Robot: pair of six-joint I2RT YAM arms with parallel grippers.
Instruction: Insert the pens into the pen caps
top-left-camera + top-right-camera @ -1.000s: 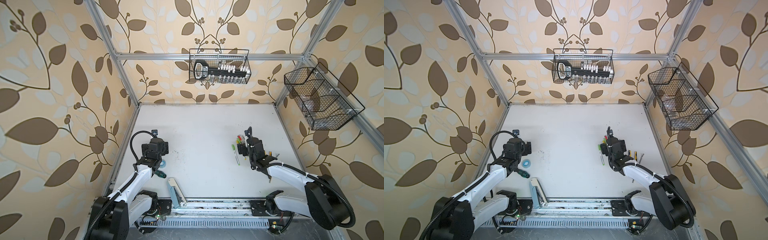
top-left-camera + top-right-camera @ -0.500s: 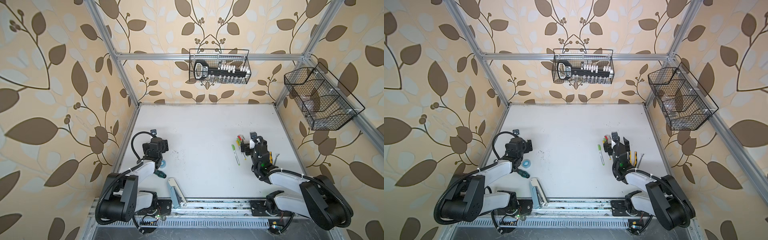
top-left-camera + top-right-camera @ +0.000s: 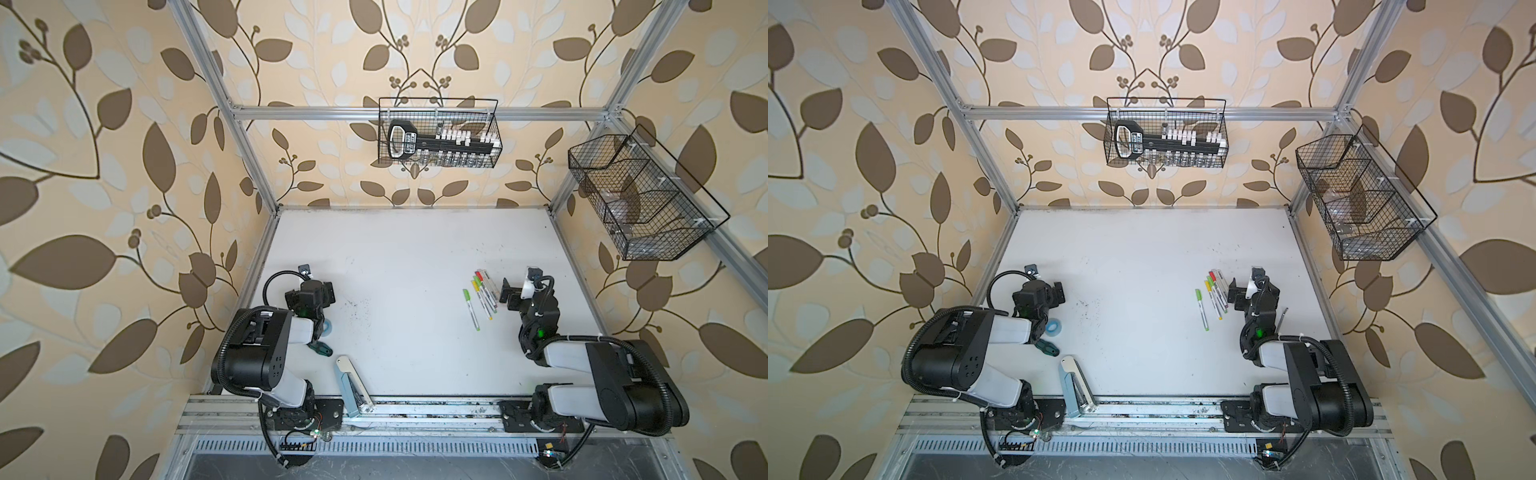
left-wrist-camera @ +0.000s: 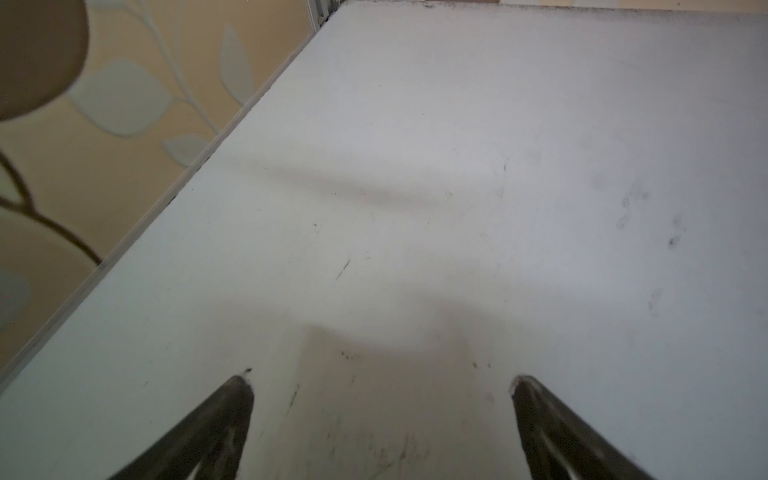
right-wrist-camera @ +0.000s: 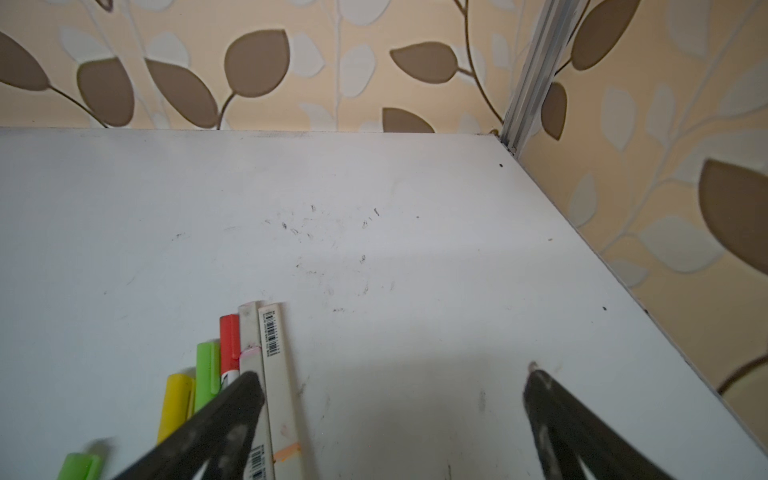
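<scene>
Several pens (image 3: 482, 299) (image 3: 1214, 297) lie side by side on the white table, right of middle in both top views. In the right wrist view their far ends carry pen caps: red (image 5: 229, 340), green (image 5: 208, 370) and yellow (image 5: 176, 403). A whitish cap (image 5: 249, 328) sits beside a plain white barrel (image 5: 278, 374). One green-capped pen (image 3: 471, 309) lies slightly apart on the left. My right gripper (image 3: 510, 293) (image 5: 392, 382) is open just right of the pens, one finger (image 5: 232, 411) overlapping them. My left gripper (image 3: 318, 291) (image 4: 382, 386) is open over bare table.
A pale blue stapler (image 3: 351, 386), a green-handled screwdriver (image 3: 322, 349) and a blue tape roll (image 3: 1054, 327) lie near the left arm. Wire baskets hang on the back wall (image 3: 436, 133) and the right wall (image 3: 640, 199). A thin grey tool (image 3: 1283, 318) lies beside the right arm.
My right gripper has moved right, off the pens, to stand beside them. Both arms have raised their elbows. The pens have not moved.
</scene>
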